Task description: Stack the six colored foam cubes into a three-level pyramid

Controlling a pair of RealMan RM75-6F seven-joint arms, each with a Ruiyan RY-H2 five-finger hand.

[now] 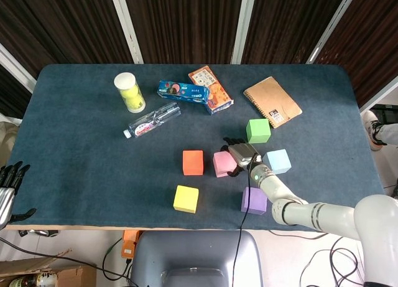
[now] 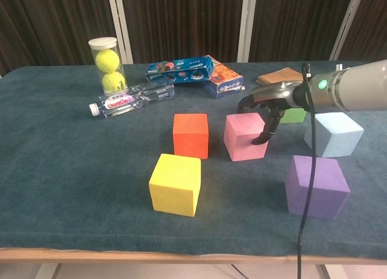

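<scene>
Our right robot hand [image 2: 264, 112] closes around the pink cube [image 2: 244, 135] on the worktop [image 1: 74, 150].
We read no clear lettering: the bottle [image 1: 152, 119] label and the snack boxes [image 1: 196, 93] are too small to make out. Fingers reach behind the cube's far side, thumb on its front, pressing it. Our left robot hand [image 1: 9, 186] hangs off the worktop's left edge, fingers apart, holding nothing.
</scene>
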